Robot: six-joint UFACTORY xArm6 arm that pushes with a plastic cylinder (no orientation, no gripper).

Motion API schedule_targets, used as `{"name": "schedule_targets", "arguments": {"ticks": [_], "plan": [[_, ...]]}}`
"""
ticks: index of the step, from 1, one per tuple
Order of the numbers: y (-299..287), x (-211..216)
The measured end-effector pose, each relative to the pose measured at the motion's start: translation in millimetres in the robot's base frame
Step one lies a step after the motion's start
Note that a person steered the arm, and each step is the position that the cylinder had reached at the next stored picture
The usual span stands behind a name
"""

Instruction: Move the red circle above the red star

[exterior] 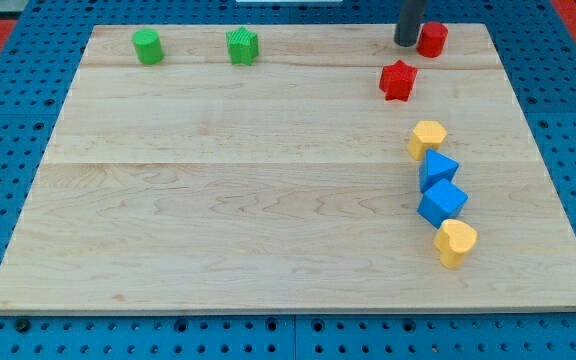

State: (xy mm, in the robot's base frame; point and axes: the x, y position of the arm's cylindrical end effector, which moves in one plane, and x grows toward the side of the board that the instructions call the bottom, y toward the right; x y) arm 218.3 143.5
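Wooden bench [268, 200] carries eight blocks; we see no claw, so its state cannot be told: only our dark rod, with my tip [406, 44] just left of the red circle [432, 39] at the view's top right. Red star [398, 80] lies just below and left of that circle. Down the right run a yellow block [428, 138], a blue triangle, a blue cube and a yellow heart [456, 243]; top left, a green circle [148, 46] and green star [242, 46].
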Motion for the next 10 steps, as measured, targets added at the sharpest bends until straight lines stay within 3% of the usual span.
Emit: {"name": "schedule_targets", "arguments": {"ticks": [1, 5, 8, 9, 10], "plan": [[-7.1, -26.6], [154.0, -3.8], [46.9, 4.6], [103.6, 7.2], [124.8, 23.8]]}}
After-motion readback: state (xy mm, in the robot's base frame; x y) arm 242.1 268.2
